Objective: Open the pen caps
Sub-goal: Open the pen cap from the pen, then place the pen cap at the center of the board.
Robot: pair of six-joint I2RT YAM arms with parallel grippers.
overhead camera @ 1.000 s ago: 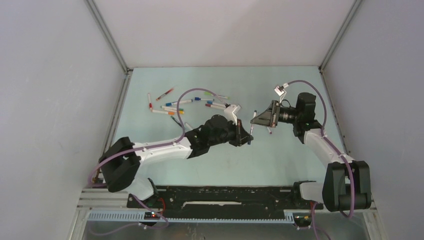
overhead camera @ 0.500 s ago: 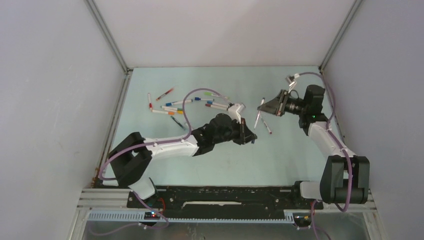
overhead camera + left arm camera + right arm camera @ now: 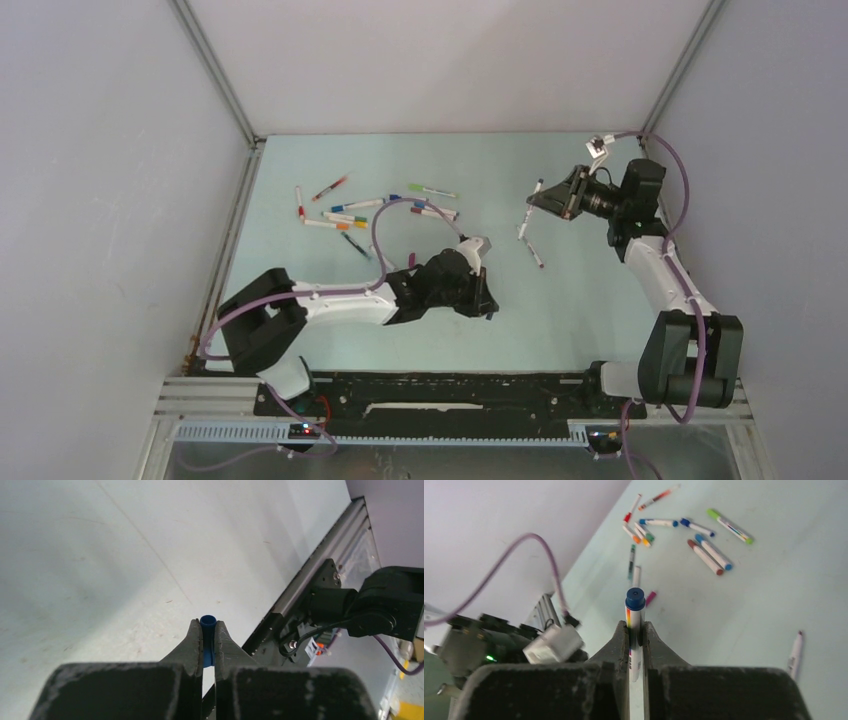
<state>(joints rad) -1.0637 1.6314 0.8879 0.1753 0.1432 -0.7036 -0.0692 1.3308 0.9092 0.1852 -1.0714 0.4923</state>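
Mint-green table (image 3: 580,320), top view first: we see the left gripper (image 3: 489,303) low over the middle of it, tips too small here for us to tell what they hold. Up and to the right of it, well apart, the right gripper (image 3: 533,203) is off the surface, clamped on a slim white-barrelled pen (image 3: 527,213) that hangs tilted across its tips. A lone white pen with a dark tip (image 3: 537,258) lies just below the right gripper. A scatter of white pens with coloured caps (image 3: 350,212) lies well beyond the left gripper, off to its left.

Left wrist view: we see the jaws pinched on a small blue plastic cap (image 3: 207,625), open end poking past the tips, bare table beneath.

Right wrist view: jaws closed on the pen barrel, blue end sticking out past the tips. The scatter is far ahead, the lone pen off to the right.
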